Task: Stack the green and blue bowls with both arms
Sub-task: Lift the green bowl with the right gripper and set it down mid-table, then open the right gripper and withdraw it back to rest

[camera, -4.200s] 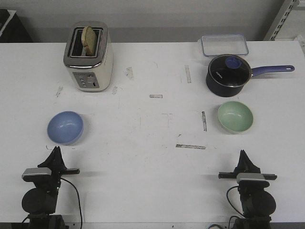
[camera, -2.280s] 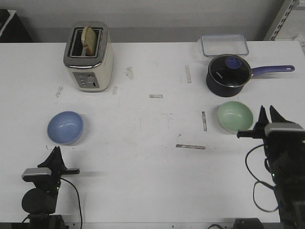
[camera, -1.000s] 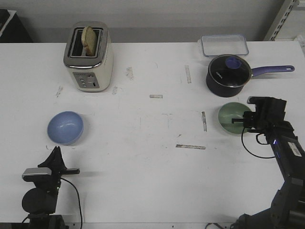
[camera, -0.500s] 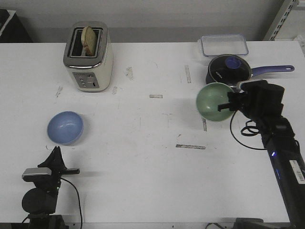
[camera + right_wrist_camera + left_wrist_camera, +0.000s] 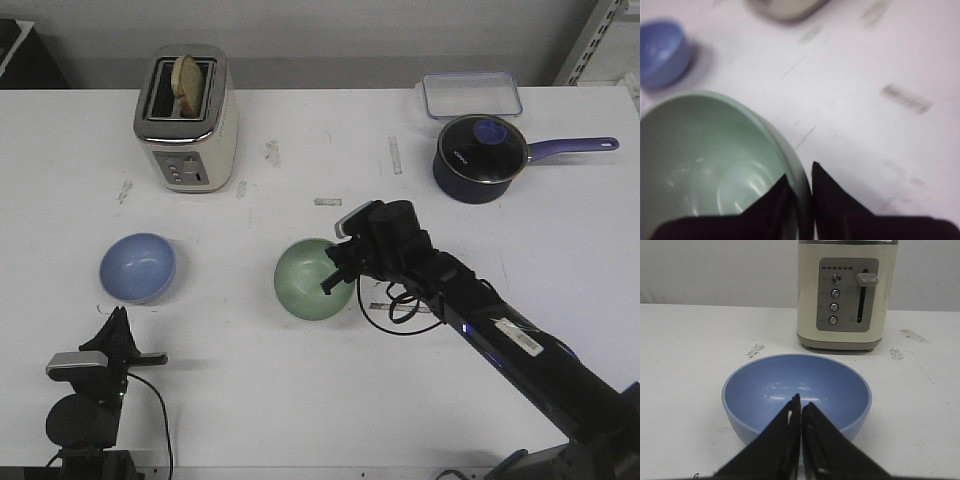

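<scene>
Front view: empty green bowl, gripper-held

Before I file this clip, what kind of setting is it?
Probably a lab bench staged as a kitchen: a white table marked with tape strips carries a toaster with bread in it, a lidded saucepan and a clear food container; shelving stands in the far corner.

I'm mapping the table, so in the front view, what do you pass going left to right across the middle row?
Blue bowl → green bowl → right gripper, its fingers clamped on the green bowl's rim.
</scene>
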Tool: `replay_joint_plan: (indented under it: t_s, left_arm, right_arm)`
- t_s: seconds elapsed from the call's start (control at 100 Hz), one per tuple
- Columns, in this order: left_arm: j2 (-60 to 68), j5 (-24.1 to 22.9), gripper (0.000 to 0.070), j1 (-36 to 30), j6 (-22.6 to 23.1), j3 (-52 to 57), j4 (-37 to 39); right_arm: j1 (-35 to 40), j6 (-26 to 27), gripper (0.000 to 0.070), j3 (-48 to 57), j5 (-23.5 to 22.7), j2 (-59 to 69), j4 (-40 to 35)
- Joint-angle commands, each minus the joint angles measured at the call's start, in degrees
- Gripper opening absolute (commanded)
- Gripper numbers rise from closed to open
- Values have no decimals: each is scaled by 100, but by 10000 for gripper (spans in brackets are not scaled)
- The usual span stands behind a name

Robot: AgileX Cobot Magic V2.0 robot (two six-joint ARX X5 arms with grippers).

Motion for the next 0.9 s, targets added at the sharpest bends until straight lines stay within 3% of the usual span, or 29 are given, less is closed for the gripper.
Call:
replay_joint_plan:
  t_s: [0.0,0.63,0.69,0.81,0.89]
  left_arm:
    - [2,11,1,2,-13,-105,61]
    - [2,11,1,2,-11,-105,15]
    - [2,11,1,2,-11,-105,17]
    - [2,11,1,2,-11,-105,20]
    - [2,11,1,2,-11,-105,22]
  right_arm:
    - [76,118,7,44,33,249,9]
    - [179,57,23,33,-17,970,-286]
    - [179,55,111,33,-68,970,-302]
    - [179,57,431,39,-286,960,-249]
    - [157,57,512,83,-326,916,-254]
